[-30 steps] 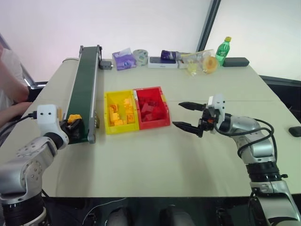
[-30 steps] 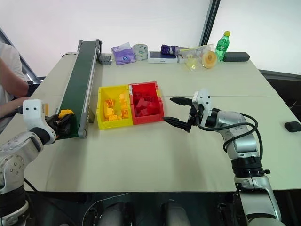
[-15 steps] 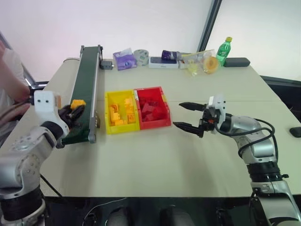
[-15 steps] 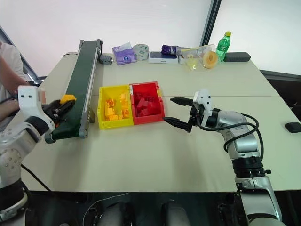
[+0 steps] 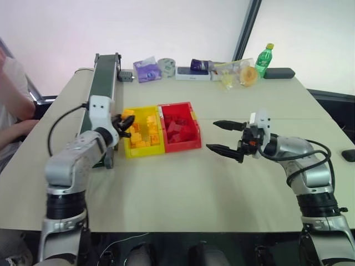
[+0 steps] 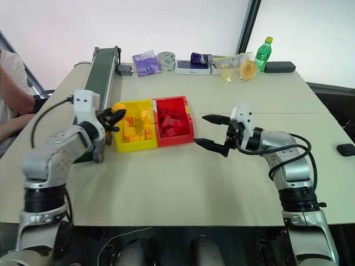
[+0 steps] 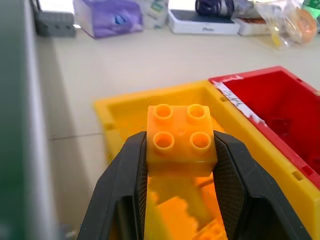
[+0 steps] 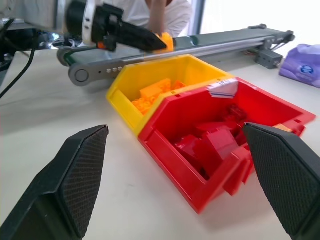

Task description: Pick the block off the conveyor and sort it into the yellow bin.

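the block [image 7: 182, 145] is small, orange-yellow, four round studs facing up, squeezed tight in the left gripper [image 7: 180, 165]; right gripper [image 5: 223, 137] wide open, empty.

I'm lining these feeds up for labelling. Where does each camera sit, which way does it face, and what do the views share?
Head, left and right eye: look forward and down over the table, with both arms, the conveyor and the bins.
Left wrist: looks along the left pincer, shut on the block, at the yellow bin.
Right wrist: looks between the open right pincer fingers at the red bin.
Shared: both bins and the block.
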{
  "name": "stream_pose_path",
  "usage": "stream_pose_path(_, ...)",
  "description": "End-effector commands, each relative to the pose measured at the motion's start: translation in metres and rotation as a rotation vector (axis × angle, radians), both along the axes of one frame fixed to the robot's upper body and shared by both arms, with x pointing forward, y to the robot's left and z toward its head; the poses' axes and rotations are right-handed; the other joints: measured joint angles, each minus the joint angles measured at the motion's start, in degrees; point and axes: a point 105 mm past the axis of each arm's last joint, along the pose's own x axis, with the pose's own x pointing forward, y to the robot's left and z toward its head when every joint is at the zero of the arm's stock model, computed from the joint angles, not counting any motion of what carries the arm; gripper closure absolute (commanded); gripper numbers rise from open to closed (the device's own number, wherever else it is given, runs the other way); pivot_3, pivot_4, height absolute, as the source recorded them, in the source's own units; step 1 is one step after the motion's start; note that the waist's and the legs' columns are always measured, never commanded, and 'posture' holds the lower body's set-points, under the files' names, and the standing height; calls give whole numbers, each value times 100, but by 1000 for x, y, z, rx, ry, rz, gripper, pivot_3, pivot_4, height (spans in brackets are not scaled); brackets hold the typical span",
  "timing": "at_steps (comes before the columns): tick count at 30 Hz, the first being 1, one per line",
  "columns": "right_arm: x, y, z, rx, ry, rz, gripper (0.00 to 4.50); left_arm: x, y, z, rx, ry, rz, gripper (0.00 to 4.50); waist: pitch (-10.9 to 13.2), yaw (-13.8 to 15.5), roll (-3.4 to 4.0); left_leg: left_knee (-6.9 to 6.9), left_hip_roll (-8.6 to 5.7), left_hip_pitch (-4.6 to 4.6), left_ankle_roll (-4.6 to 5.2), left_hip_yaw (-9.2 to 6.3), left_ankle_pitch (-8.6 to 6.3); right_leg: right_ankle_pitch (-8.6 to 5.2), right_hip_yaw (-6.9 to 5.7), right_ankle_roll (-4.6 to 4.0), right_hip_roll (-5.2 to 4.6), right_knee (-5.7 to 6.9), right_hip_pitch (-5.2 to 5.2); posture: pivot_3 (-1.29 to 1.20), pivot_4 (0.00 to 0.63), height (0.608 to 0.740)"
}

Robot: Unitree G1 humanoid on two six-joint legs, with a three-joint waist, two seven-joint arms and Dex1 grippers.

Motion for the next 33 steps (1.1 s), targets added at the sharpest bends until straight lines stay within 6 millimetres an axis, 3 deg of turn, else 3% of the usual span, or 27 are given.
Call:
stream_pose_path(1,-8,-2,16,4,-70,4,0,5,-13,13,21,-61,-7,3219,0,-10,0,0,0,0,0,0,0,0,0,0,0,0,0,0,150,740)
stream_pose_path(8,-8,-3,14,6,-69,-11,0,7,-23,7,27,-55,-29,3219,0,0,0,3,-1,0,-1,-1,0,0,1,0,0,0,0,0,150,740)
stream_pose_path(14,-6,-3,13,9,-68,-15,0,9,-11,11,51,-78,34,241,0,0,0,3,-1,0,-1,-2,1,0,0,0,0,1,1,0,150,740)
stream_pose_path(15,-5,-3,13,9,-68,-15,0,8,-10,12,55,-79,32,48,0,1,0,3,-1,0,-1,-2,1,0,0,0,0,1,1,0,150,740)
stream_pose_path(17,-4,-3,12,9,-68,-14,0,7,-9,13,32,-74,32,48,0,1,0,3,-1,0,-1,-2,1,0,0,0,0,1,1,0,150,740)
stream_pose_path(23,-3,-2,12,10,-72,-9,0,-6,3,49,-13,-207,22,48,0,-1,0,3,0,0,-1,-2,1,0,0,1,-1,0,1,0,150,740)
stream_pose_path(26,-3,-5,10,4,-70,-8,0,-38,23,66,-7,-252,-81,48,0,-49,1,1,4,0,-1,-1,1,0,1,0,-1,0,-1,0,150,740)
stream_pose_path(28,-3,-7,9,0,-67,-8,0,-51,36,66,16,-235,-111,48,1,-69,2,-5,3,3,-4,-22,2,0,7,0,2,0,-3,0,150,740)
stream_pose_path(32,-2,-15,6,-23,-59,-18,0,-74,87,60,138,-218,-73,48,2,-39,3,-6,1,3,-8,-29,4,-1,6,-1,1,0,-2,0,150,740)
stream_pose_path(33,-2,-19,4,-33,-50,-23,0,-76,110,50,182,-176,-28,48,2,-36,3,-6,0,3,-8,-29,4,-1,5,-1,0,1,-2,0,150,740)
